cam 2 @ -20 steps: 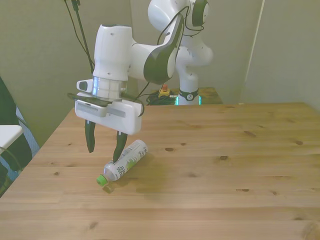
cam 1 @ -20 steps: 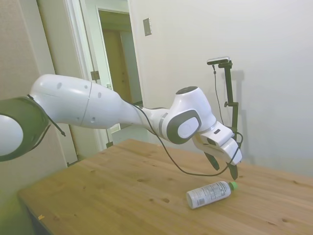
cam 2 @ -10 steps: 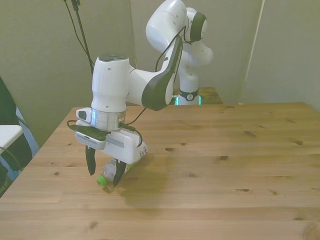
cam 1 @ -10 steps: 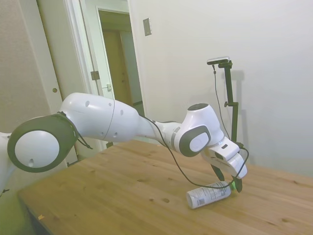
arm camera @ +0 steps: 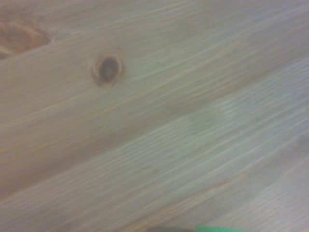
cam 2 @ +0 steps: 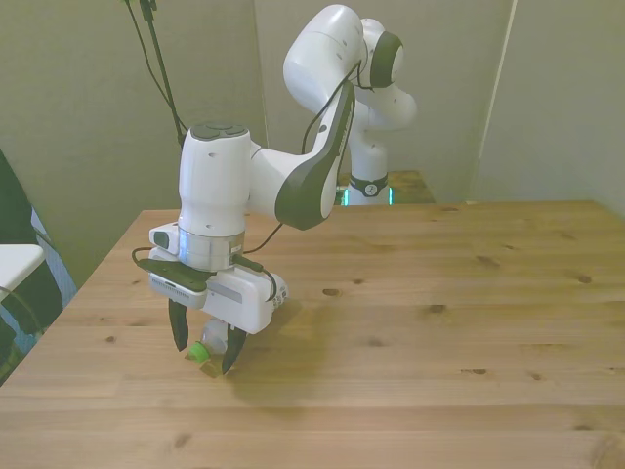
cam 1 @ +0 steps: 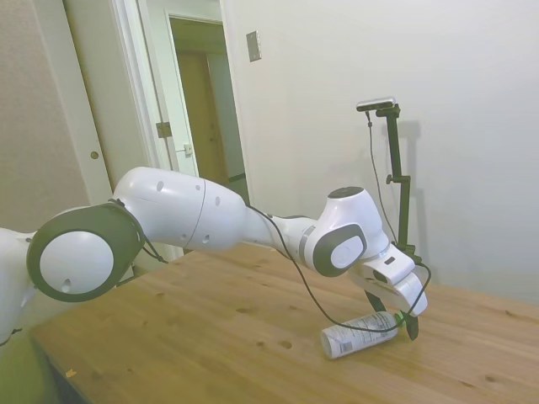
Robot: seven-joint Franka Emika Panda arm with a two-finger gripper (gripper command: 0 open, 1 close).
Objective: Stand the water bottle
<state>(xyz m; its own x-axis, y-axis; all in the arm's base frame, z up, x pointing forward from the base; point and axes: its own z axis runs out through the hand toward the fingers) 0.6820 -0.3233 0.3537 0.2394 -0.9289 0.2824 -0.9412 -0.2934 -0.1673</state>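
The water bottle (cam 1: 357, 333) lies on its side on the wooden table (cam 1: 210, 320), its white label facing up and its green cap (cam 1: 403, 318) pointing away from the arm. My gripper (cam 1: 394, 316) is down at the cap end, open, with one dark finger on each side of the neck. In the front view the gripper (cam 2: 206, 348) straddles the green cap (cam 2: 199, 350), and the hand hides most of the bottle's body. The wrist view shows blurred wood grain with a knot (arm camera: 108, 69) and a green sliver of cap (arm camera: 219, 228) at the edge.
The bottle lies near the front view's left side of the table (cam 2: 439, 342), a short way in from that edge. An open doorway (cam 1: 198, 101) stands behind the table in the side view.
The gripper has come down from above the bottle until its open fingers stand on either side of the cap end, near the tabletop. The bottle has not moved.
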